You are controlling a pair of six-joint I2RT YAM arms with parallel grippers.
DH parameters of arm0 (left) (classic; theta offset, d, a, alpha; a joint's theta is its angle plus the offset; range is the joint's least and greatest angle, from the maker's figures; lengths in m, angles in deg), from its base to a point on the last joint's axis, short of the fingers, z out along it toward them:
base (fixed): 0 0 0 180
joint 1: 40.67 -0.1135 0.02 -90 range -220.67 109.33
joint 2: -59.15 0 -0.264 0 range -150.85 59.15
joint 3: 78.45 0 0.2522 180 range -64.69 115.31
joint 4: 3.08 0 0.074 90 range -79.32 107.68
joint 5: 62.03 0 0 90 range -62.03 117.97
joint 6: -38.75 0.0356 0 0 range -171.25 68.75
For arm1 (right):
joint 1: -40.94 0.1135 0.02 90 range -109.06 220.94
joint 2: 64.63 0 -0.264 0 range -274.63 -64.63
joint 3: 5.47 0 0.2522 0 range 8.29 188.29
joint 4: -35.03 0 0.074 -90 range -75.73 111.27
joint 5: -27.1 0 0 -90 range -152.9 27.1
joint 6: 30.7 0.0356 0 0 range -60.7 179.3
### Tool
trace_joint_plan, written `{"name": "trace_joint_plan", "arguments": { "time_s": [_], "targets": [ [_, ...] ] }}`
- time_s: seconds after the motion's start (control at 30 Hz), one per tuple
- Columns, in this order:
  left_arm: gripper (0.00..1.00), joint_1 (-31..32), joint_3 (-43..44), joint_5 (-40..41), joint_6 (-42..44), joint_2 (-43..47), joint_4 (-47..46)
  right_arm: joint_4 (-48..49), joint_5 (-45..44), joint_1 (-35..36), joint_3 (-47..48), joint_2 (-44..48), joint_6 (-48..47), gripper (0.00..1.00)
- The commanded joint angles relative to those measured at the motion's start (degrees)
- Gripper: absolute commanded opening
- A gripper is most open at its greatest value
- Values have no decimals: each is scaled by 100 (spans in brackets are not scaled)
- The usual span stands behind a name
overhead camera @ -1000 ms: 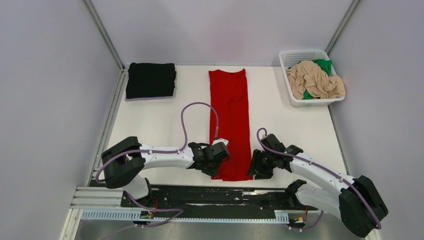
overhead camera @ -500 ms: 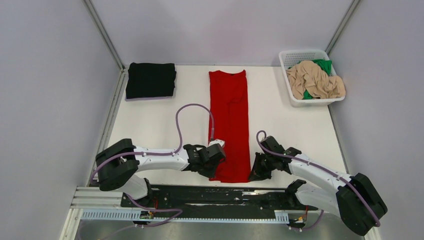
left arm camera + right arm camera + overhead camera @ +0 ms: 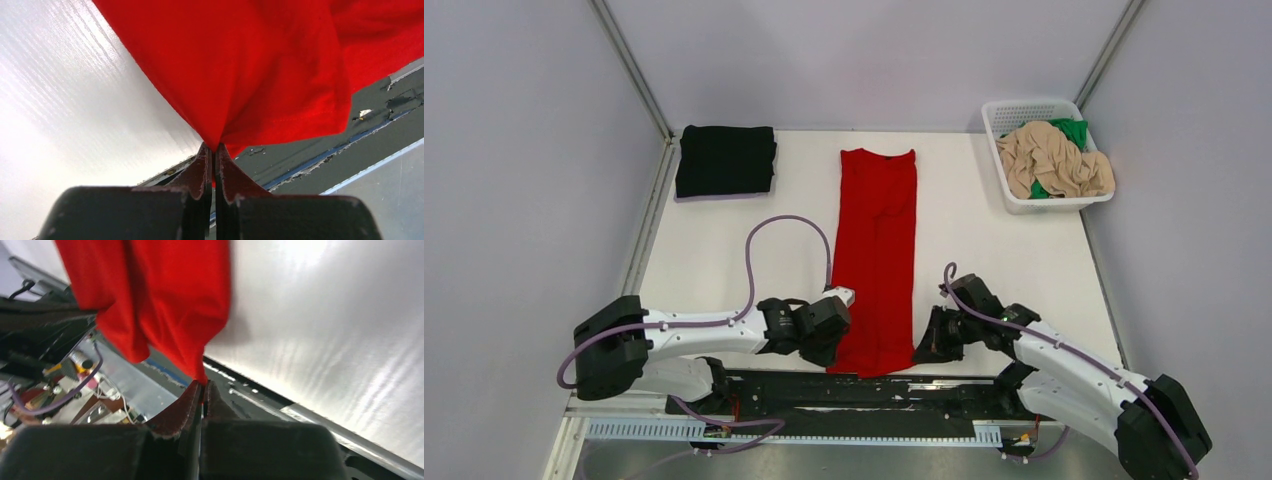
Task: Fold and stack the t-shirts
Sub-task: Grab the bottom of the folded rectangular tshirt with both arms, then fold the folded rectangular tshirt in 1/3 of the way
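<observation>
Both arms share one build: the left arm (image 3: 704, 333) and the right arm (image 3: 1069, 362) have smooth white link shells set between bulky matt-black joint housings, the largest being rounded black blocks at the elbows. Small dark dots are spaced along the white shells. A thin lilac left cable (image 3: 786, 217) arcs off its arm in a wide loop, and a matching right cable (image 3: 945, 275) curls in a tighter one. The left gripper (image 3: 214, 149) and right gripper (image 3: 201, 386) are black and blocky at the base, with slim tapering fingers (image 3: 200, 170) whose dark brownish pads have rough pale edges.
</observation>
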Motion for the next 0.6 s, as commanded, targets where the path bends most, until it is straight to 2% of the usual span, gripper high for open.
{"name": "trace_joint_plan", "arguments": {
  "time_s": [0.0,0.13,0.3,0.47,0.57],
  "targets": [
    [0,53,138,34,-68,119,135,510,878,56,-22,261,-71,0],
    [0,50,387,228,-9,166,9,516,678,56,237,331,-118,0],
    [0,-43,947,820,348,5,202,531,90,40,709,-71,-122,0],
    [0,-695,1379,702,827,-466,73,562,-520,-204,1327,-526,-351,0],
    [0,-1126,1839,669,1199,-758,97,567,-485,-632,1767,-994,-678,0]
  ]
}}
